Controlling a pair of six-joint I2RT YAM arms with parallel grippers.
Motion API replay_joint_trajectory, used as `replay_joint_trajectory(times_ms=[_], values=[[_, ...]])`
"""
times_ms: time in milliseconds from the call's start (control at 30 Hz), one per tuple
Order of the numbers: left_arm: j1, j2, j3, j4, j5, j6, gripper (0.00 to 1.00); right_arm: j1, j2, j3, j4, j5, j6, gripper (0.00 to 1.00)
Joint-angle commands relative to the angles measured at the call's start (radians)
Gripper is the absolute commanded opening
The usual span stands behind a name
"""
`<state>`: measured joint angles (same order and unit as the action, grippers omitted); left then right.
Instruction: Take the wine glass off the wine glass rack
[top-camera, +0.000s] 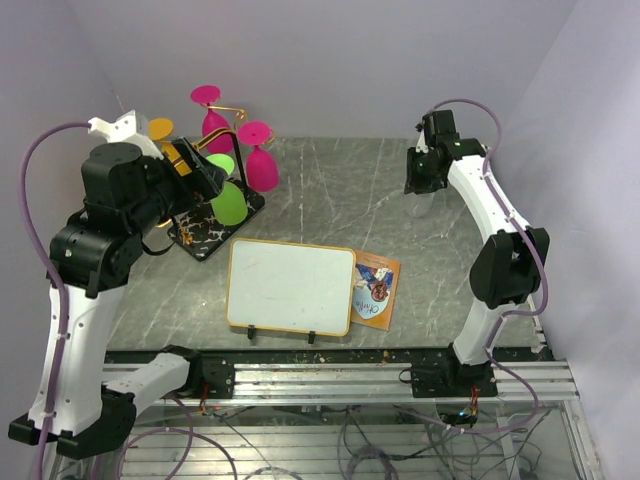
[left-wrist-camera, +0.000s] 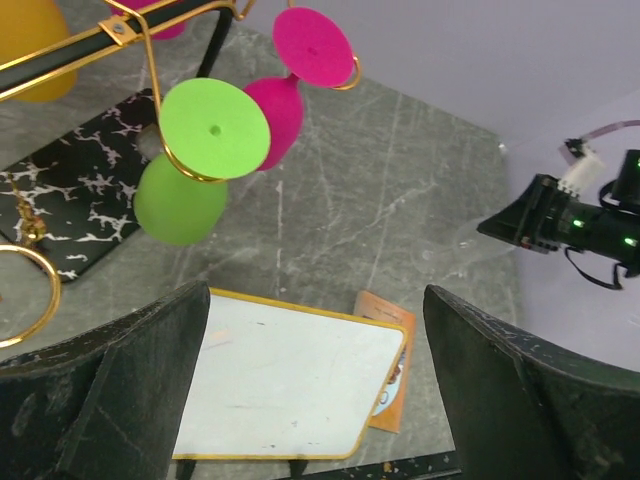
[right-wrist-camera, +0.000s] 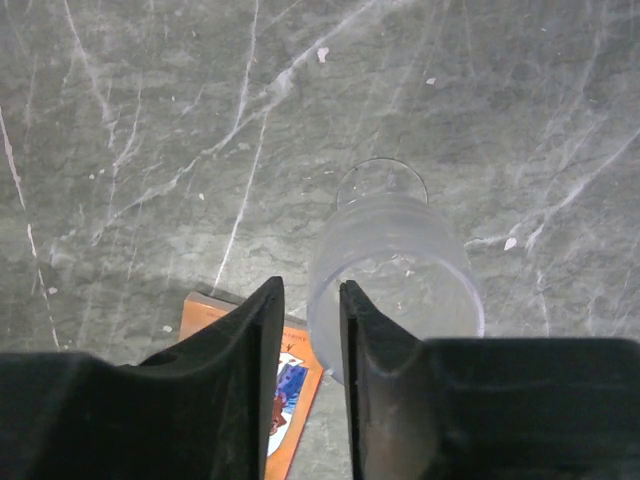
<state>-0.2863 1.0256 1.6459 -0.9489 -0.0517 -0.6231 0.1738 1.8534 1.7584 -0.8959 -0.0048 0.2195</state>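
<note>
A clear wine glass (right-wrist-camera: 400, 260) stands upright on the grey table, far from the rack, seen from above in the right wrist view. My right gripper (right-wrist-camera: 310, 290) straddles its rim with one finger inside the bowl and one outside. The jaws are slightly parted, and a gap shows beside the outer finger. In the top view the same gripper (top-camera: 425, 185) hangs at the table's back right. The wine glass rack (top-camera: 213, 228) stands at the back left, with pink (top-camera: 262, 165), green (left-wrist-camera: 180, 195) and orange glasses hanging from its gold arms. Beside it my left gripper (left-wrist-camera: 315, 380) is wide open and empty.
A white board with a yellow frame (top-camera: 290, 286) lies at the front middle of the table. An orange card (top-camera: 378, 290) sticks out from under its right edge. Purple walls close in the back and both sides.
</note>
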Motion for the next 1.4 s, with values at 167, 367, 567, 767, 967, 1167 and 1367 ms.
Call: replay_joint_trajectory(times_ms=[167, 367, 567, 767, 967, 1167, 1367], values=[[-0.004, 0.15, 0.118, -0.072, -0.088, 0.036, 0.99, 0.016, -0.09, 0.016, -0.01, 0.038, -0.029, 0.52], [0.019, 0.215, 0.115, -0.077, -0.184, -0.077, 0.98, 0.025, -0.309, -0.049, 0.054, -0.013, -0.04, 0.75], [0.188, 0.265, 0.015, 0.047, 0.052, -0.15, 0.85, 0.028, -0.523, -0.242, 0.202, -0.231, 0.008, 0.86], [0.225, 0.283, -0.064, 0.149, 0.105, -0.177, 0.81, 0.029, -0.63, -0.355, 0.264, -0.29, 0.007, 0.87], [0.227, 0.305, -0.109, 0.18, 0.088, -0.154, 0.73, 0.029, -0.705, -0.406, 0.301, -0.283, -0.008, 0.87], [0.245, 0.328, -0.13, 0.209, 0.101, -0.143, 0.73, 0.029, -0.78, -0.444, 0.367, -0.289, -0.009, 0.87], [0.249, 0.333, -0.148, 0.22, 0.118, -0.132, 0.71, 0.029, -0.801, -0.446, 0.378, -0.28, -0.009, 0.87]])
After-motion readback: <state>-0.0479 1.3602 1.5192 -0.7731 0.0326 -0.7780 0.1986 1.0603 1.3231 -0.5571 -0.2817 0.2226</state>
